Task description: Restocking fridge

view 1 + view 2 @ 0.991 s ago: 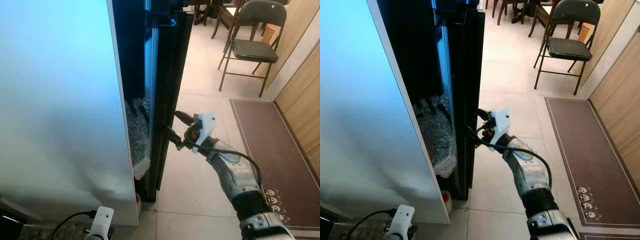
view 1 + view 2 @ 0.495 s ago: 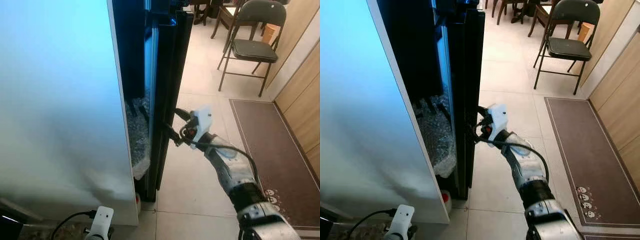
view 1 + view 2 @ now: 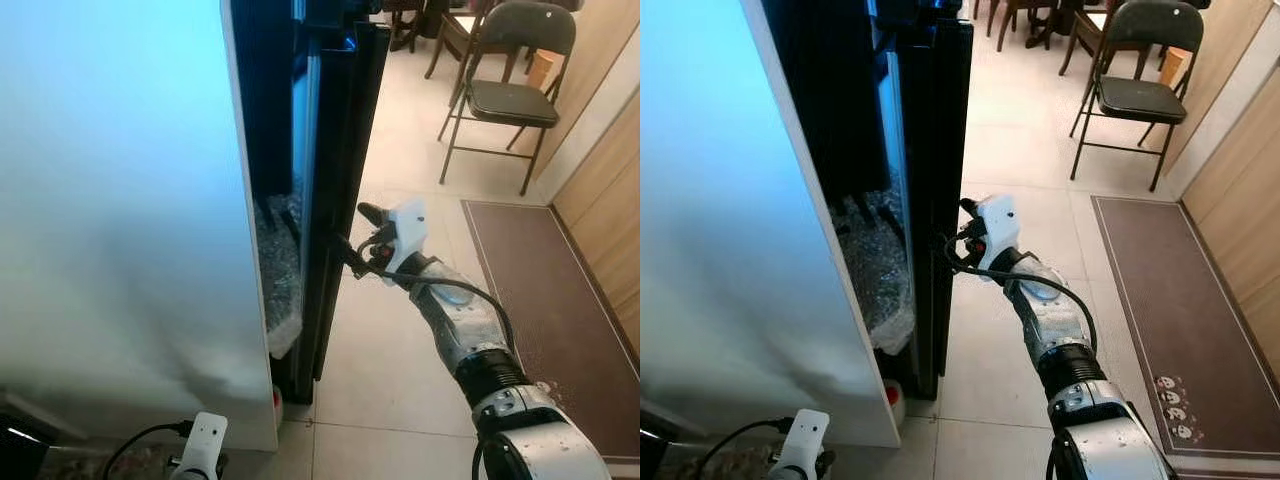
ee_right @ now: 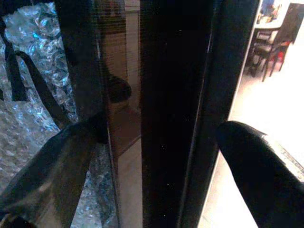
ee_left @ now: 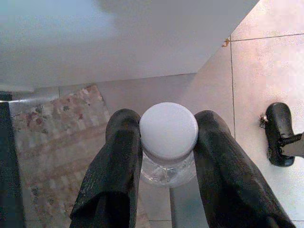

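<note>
Silver arm (image 3: 1055, 325), black-fingered tool (image 3: 958, 225)

1. The fridge (image 3: 120, 200) is cut off by the top and left edges of the eye views; its white side is a blur of pale glare with no detail
2. The fridge door (image 3: 945, 150) stands edge-on, so its front face is hidden, and what lies behind the bubble wrap (image 3: 278, 270) cannot be told
3. The bottle (image 5: 168, 142) is mostly hidden under its white cap between the left gripper's (image 5: 167, 137) jaws; its contents cannot be made out
4. The right gripper (image 4: 156, 142) fingers are blurred and cut by the wrist picture's edges
5. The folding chair (image 3: 505, 90) loses its top at the frame edge
</note>
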Controlling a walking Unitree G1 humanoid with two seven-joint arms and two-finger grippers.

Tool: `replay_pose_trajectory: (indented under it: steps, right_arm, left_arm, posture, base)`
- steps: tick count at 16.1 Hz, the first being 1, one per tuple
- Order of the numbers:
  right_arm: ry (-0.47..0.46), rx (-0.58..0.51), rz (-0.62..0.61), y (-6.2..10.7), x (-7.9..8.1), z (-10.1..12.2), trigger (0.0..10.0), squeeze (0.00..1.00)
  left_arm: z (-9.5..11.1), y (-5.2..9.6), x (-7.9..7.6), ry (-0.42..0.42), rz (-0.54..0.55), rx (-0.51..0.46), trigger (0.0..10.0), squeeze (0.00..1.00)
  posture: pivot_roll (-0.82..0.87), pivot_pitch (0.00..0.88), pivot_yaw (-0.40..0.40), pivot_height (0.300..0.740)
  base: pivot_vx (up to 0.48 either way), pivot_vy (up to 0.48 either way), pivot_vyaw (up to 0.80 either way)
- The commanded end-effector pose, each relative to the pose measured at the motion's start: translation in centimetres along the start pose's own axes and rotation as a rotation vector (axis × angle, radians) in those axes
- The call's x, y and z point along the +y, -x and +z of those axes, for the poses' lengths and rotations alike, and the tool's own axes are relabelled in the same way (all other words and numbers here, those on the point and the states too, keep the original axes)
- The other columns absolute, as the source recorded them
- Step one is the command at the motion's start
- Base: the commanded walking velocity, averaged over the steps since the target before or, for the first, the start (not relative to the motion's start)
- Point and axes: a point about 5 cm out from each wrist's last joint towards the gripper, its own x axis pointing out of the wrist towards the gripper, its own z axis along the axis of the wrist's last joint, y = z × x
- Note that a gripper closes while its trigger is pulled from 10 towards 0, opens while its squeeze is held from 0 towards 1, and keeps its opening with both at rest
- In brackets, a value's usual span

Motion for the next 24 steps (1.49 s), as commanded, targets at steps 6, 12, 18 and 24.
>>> replay_pose_trajectory:
  steps: [6,12,18,24]
  right_arm:
    - [0.033,-0.057,-0.366,3.3,-4.5,0.7,10.0,0.00]
    - [0.123,-0.055,-0.634,7.4,-6.3,0.3,10.0,0.00]
    - [0.111,0.093,-0.918,13.1,-6.7,-4.0,10.0,0.00]
    - [-0.117,0.514,-0.873,16.5,-3.9,-13.8,10.0,0.00]
  left_arm:
    - [-1.4,0.3,-0.6,0.017,-0.021,0.046,10.0,0.00]
    - [-1.6,0.3,-0.5,0.011,-0.014,0.052,10.0,0.00]
    - [-1.8,0.4,-0.5,0.004,-0.010,0.055,10.0,0.00]
    - [-1.9,0.4,-0.4,0.004,-0.006,0.063,10.0,0.00]
  posture:
    - [-0.16,0.080,-0.062,0.740]
    - [-0.17,0.083,-0.065,0.740]
    - [-0.17,0.084,-0.065,0.740]
    - [-0.17,0.075,-0.066,0.740]
  base:
    - [0.000,0.000,0.00]
    - [0.000,0.000,0.00]
    - [0.000,0.000,0.00]
    - [0.000,0.000,0.00]
